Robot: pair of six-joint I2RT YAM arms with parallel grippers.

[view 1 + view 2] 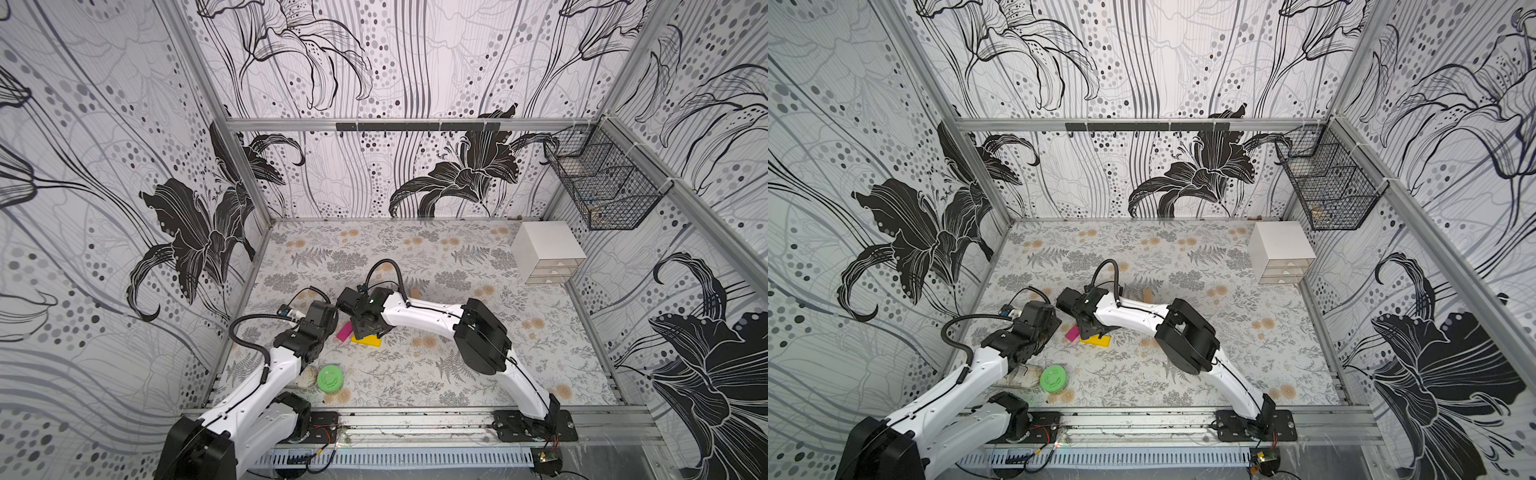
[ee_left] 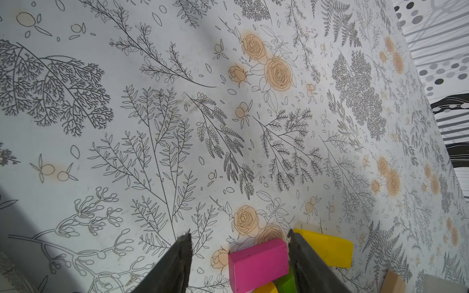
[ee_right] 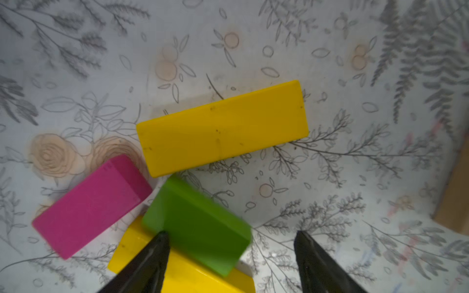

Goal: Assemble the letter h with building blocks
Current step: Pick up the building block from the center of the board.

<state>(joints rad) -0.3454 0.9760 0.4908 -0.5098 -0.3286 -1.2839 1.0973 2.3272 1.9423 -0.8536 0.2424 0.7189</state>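
In the right wrist view the building blocks lie in a loose cluster. A long yellow block (image 3: 223, 126) lies flat. A pink block (image 3: 91, 205) sits beside it. A blurred green block (image 3: 198, 223) rests tilted on a second yellow block (image 3: 182, 276). My right gripper (image 3: 232, 244) stands open over the green block, which lies against one fingertip and well clear of the other. My left gripper (image 2: 239, 244) is part open above and short of the pink block (image 2: 256, 261). A tan block (image 1: 413, 293) lies apart behind the right arm. No letter h is formed.
A round green lid (image 1: 329, 377) lies near the front left beside the left arm. A white drawer box (image 1: 546, 253) stands at the back right, and a wire basket (image 1: 602, 187) hangs on the right wall above it. Both wrists crowd the cluster (image 1: 368, 340).
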